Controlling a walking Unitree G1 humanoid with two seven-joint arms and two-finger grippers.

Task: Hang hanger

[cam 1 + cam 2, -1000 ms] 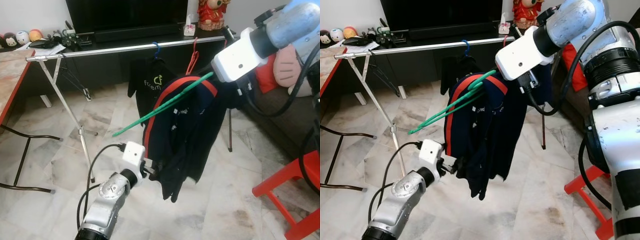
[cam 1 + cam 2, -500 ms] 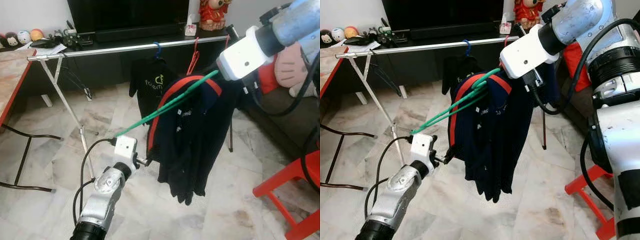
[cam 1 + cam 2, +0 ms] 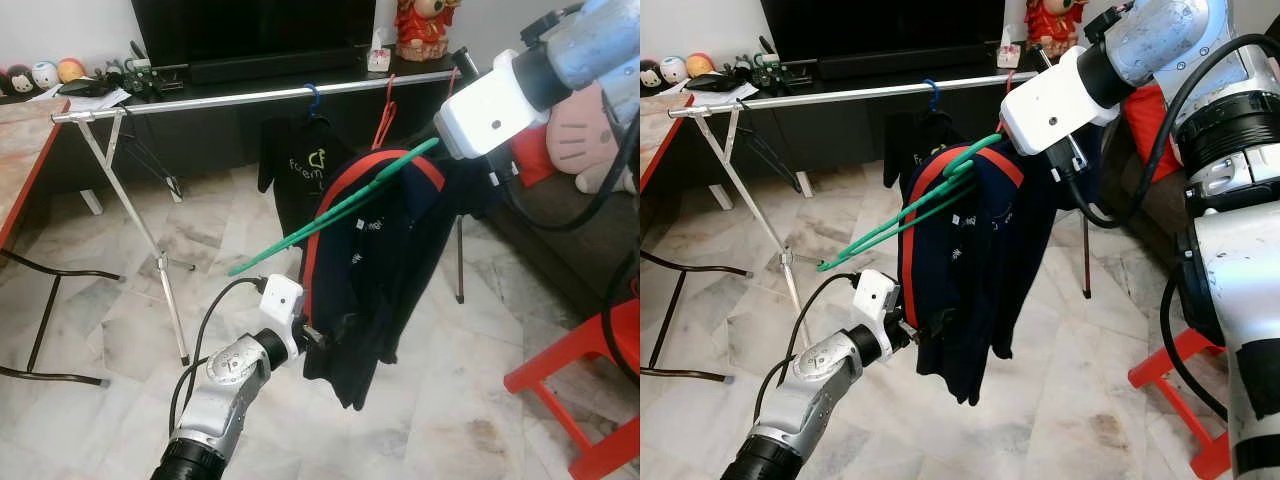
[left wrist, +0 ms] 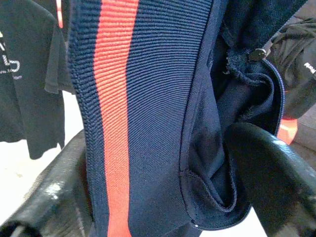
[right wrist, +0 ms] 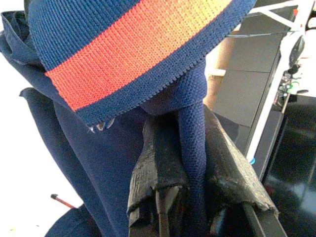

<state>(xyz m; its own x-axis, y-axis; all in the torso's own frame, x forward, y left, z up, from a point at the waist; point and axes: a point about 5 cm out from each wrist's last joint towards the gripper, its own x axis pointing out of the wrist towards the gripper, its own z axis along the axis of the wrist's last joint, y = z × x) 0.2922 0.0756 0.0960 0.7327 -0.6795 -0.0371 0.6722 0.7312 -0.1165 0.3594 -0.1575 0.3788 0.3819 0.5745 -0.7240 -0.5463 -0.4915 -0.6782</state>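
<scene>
Green hanger (image 3: 330,215), a thin plastic frame, lies tilted across the centre of the frame, its upper end beneath the right gripper (image 5: 190,163) at upper right and its lower end pointing free toward the lower left; a navy jacket with red stripe (image 3: 975,270) hangs behind it. The right gripper's fingers are clenched on a fold of navy fabric near the collar, as seen in the right wrist view. The left gripper (image 4: 163,163), at lower centre, has its two fingers spread around the jacket's striped front edge and hem, the cloth passing between them; whether they press it cannot be told. The metal rail (image 3: 250,97) of the drying rack spans the upper frame, well apart from the load, already bearing a black T-shirt (image 3: 305,165) on a blue hanger. Judged handling: the hanger is light but flexible, the jacket soft, limp and prone to slide off; hold is best taken near the hook.
</scene>
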